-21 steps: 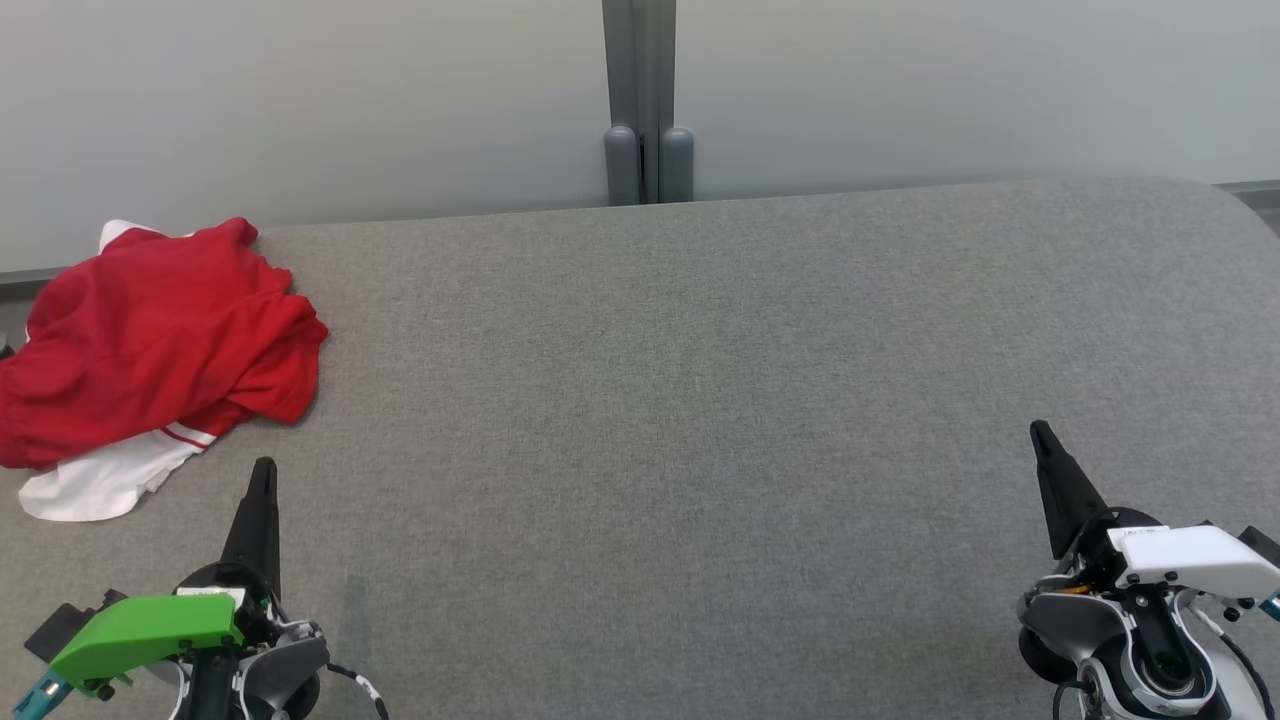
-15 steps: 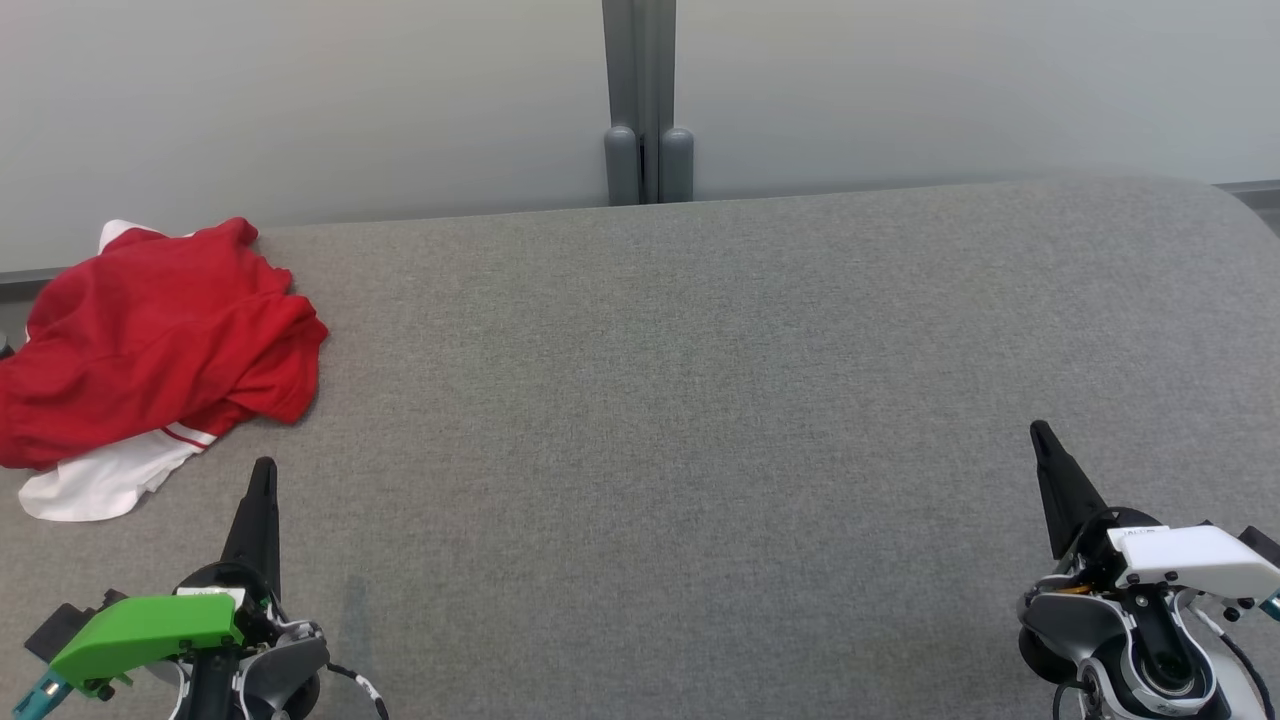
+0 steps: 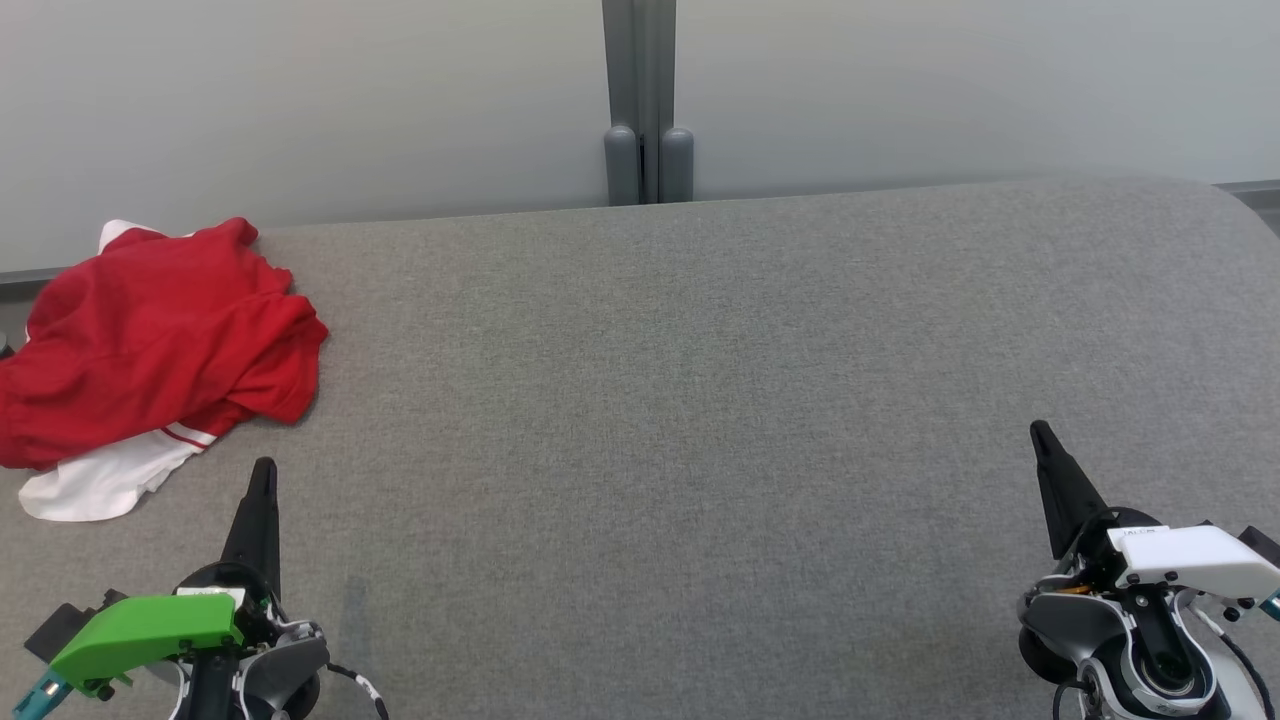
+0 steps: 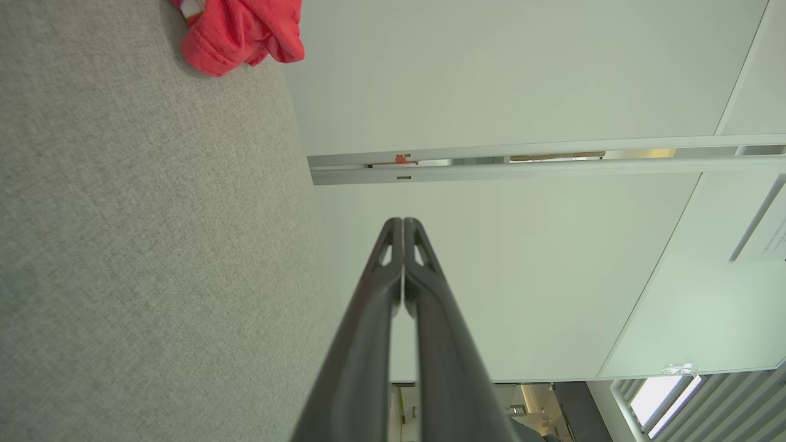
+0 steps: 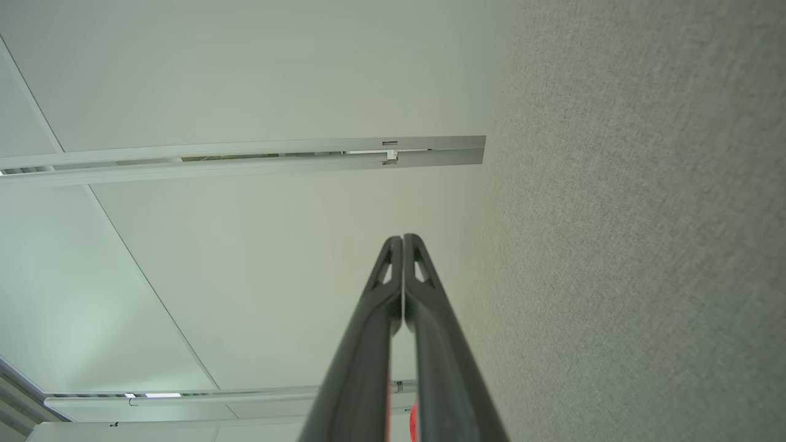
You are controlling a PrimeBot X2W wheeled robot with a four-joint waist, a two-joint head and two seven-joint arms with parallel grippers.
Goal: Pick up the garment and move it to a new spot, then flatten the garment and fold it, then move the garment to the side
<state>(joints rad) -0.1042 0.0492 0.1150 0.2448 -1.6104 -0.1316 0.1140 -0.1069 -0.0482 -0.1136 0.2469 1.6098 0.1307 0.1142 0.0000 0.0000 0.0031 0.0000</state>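
Observation:
A crumpled red garment with white parts lies in a heap at the far left of the grey table; one red corner of the garment reaches the top of the left wrist view. My left gripper stands near the front left, a short way in front of the garment and apart from it, shut with nothing held. At the front right my right gripper is shut and empty too. In each wrist view the two dark fingertips meet: left gripper, right gripper.
A pale wall runs behind the table, with a grey post at its middle. The table's far right corner is rounded. The grey cloth surface stretches wide between the two grippers.

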